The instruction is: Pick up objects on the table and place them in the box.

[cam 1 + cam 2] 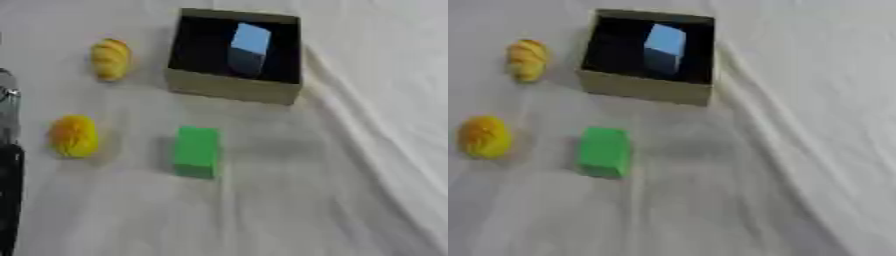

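A tan cardboard box (229, 90) with a dark inside stands at the back of the table, and a light blue block (248, 47) lies tilted in it. A green block (196, 151) rests on the white cloth in front of the box. Left of it sits a round yellow-orange object (73, 136). A ridged yellow object (111, 58) lies farther back, left of the box. Only a black and silver part of my left hand or arm (9, 170) shows, at the left edge of the left eye view, apart from every object. My right hand is out of view.
A white cloth (350, 165) with folds and creases covers the table; a long ridge runs from the box's right corner toward the lower right.
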`<move>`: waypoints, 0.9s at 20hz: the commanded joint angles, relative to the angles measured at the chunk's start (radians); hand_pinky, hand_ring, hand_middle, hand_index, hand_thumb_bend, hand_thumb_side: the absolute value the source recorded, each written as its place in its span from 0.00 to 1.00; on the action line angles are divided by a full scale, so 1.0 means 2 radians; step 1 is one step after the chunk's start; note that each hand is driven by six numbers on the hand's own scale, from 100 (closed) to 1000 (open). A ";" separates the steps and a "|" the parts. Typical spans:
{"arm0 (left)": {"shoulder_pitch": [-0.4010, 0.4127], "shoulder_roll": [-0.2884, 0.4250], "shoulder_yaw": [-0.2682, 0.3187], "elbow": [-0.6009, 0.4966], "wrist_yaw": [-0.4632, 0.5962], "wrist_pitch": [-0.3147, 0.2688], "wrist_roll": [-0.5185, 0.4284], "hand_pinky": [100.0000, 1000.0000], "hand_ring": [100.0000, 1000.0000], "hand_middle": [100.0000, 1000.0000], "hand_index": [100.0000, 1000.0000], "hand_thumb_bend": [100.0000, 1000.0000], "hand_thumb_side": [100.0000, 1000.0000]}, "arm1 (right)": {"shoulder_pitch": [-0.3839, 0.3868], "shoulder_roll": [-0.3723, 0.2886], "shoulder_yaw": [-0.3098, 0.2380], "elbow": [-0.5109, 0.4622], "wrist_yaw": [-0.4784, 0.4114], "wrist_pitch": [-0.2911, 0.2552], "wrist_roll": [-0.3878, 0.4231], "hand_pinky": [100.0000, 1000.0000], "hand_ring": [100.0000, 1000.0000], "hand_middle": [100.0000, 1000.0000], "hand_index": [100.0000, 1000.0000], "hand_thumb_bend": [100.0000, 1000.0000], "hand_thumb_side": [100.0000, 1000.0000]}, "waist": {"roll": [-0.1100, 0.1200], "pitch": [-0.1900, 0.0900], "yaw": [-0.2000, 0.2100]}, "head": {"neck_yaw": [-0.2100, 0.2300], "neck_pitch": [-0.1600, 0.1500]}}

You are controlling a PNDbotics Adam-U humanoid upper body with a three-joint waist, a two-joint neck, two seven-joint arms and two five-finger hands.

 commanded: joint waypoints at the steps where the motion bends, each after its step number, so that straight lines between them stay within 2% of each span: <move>1: -0.001 0.012 0.002 -0.008 -0.004 -0.003 0.004 0.65 0.66 0.66 0.82 0.02 0.64 | -0.003 -0.012 -0.006 -0.008 -0.003 0.002 -0.002 0.94 0.85 0.77 0.88 0.00 0.64 | -0.001 -0.011 -0.001 | -0.001 0.001; 8: 0.019 0.031 0.002 -0.008 -0.005 -0.006 0.014 0.65 0.66 0.66 0.82 0.01 0.62 | 0.016 -0.022 -0.006 -0.008 0.004 -0.003 0.001 0.94 0.85 0.77 0.88 0.00 0.63 | -0.002 -0.019 0.010 | 0.002 0.007; 11: 0.032 0.047 0.004 -0.008 -0.009 -0.005 0.020 0.65 0.66 0.66 0.82 0.00 0.62 | 0.038 -0.047 -0.005 -0.008 0.019 -0.023 0.005 0.93 0.85 0.77 0.88 0.00 0.60 | -0.004 -0.023 0.014 | 0.002 0.014; 18: 0.067 0.085 0.007 -0.008 -0.021 -0.003 0.032 0.65 0.66 0.66 0.82 0.00 0.60 | 0.108 -0.110 0.012 -0.008 0.085 -0.076 0.010 0.92 0.86 0.77 0.89 0.00 0.49 | -0.010 -0.036 0.017 | 0.007 0.031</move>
